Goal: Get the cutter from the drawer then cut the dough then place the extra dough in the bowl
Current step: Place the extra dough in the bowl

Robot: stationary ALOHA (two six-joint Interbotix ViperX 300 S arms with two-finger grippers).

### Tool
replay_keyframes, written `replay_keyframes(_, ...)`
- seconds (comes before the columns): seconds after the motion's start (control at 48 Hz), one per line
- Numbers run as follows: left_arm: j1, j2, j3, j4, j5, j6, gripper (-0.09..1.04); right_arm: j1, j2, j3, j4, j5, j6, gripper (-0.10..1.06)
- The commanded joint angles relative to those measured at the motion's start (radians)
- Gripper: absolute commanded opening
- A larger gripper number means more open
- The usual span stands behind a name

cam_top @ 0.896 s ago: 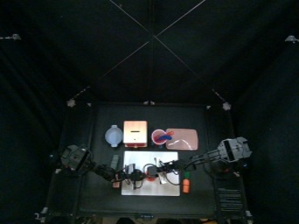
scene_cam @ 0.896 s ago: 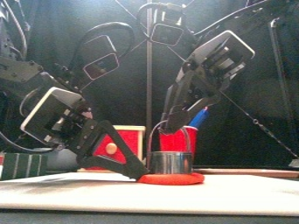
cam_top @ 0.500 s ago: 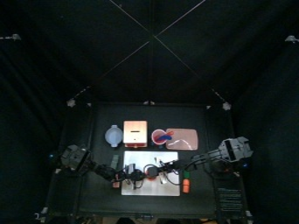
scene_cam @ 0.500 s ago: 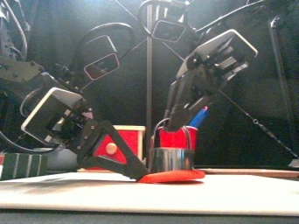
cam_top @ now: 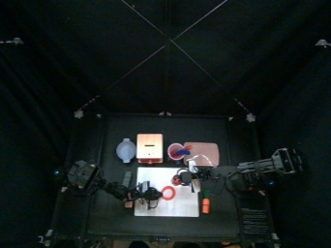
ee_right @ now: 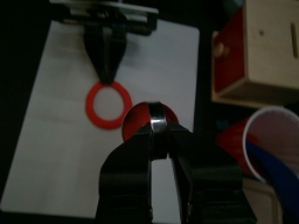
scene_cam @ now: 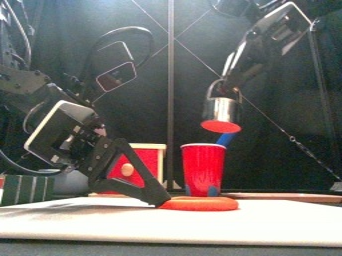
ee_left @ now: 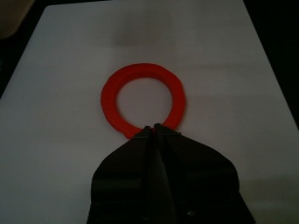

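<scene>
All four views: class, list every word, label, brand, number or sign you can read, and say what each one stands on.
No text can be read in any view.
The white cutting board, dough ring, red cup, wooden box and the cutter held by the right hand show no print.

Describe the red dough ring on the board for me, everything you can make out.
The dough ring is a flat red band, slightly oval, matte and soft-looking, unbroken all the way round. It lies flat on the white cutting board, which shows through its open centre. The left gripper has its jaws shut, with their tips down on one side of the ring's edge. Nothing else touches it: the cutter hangs well above it in the right gripper.
</scene>
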Motion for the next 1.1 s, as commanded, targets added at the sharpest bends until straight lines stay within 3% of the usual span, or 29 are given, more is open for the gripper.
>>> replay_keyframes(0.021, 0.028, -0.063, -0.005, 0.002, -0.005, 0.002, 0.58, -0.008, -0.011, 0.057, 0.02, -0.071, 0.002, 0.44)
replay_keyframes(0.396, 0.075, -0.141, 0.023, 0.02, -0.005, 0.003, 0.58, -0.012, 0.101, 0.12, 0.051, -0.216, 0.003, 0.49)
replay_keyframes(0.521, 0.075, -0.141, 0.023, 0.018, -0.005, 0.002, 0.58, -0.012, 0.127, 0.11, 0.06, -0.216, 0.005, 0.58)
replay_keyframes(0.708, 0.075, -0.141, 0.023, 0.02, 0.0, 0.003, 0.6, -0.015, 0.124, 0.089, 0.124, -0.21, 0.006, 0.78)
replay_keyframes(0.833, 0.077, -0.147, 0.025, 0.021, 0.0, 0.003, 0.66, -0.015, 0.117, 0.077, 0.137, -0.207, 0.008, 0.87)
replay_keyframes(1.104, 0.089, -0.172, 0.017, 0.021, -0.014, 0.003, 0.77, -0.015, 0.115, 0.044, 0.15, -0.206, 0.008, 0.87)
